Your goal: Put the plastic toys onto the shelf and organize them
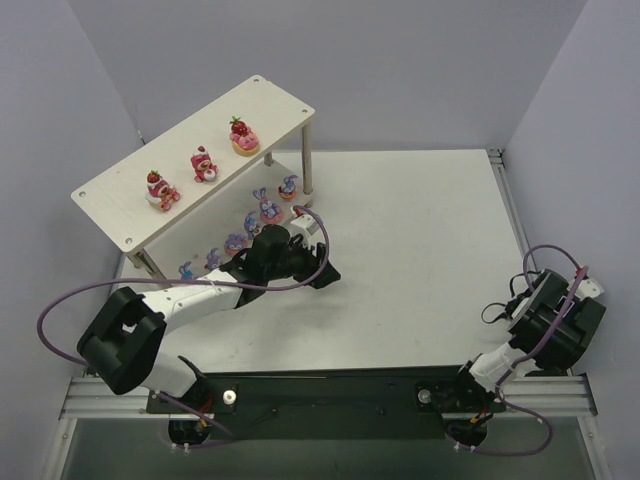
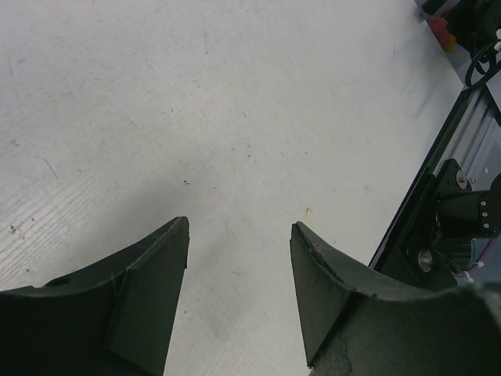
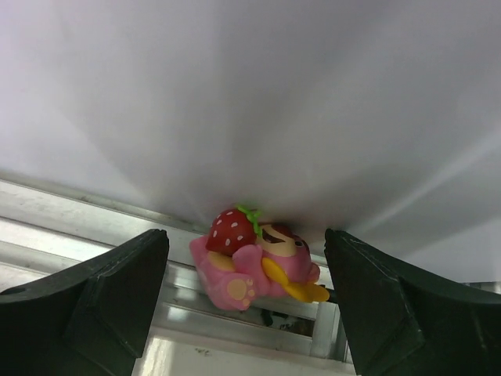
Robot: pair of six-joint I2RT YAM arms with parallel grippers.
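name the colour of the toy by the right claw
Glossy plastic bear toy: pink with a red strawberry; right wrist view.

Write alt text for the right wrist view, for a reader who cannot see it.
A pink bear figurine with a strawberry at its belly lies tipped over on a metal rail at the foot of a pale wall. Two dark jaws stand wide apart on either side, not touching it.

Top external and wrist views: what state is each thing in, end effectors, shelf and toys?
Left end effector: open, empty.
Right end effector: open, gripping nothing.
Lone strawberry bear: on its side between the open jaws, untouched.
Shelf: upright.
Three strawberry bears: upright on top board.
Bunnies: shelved on lower board.
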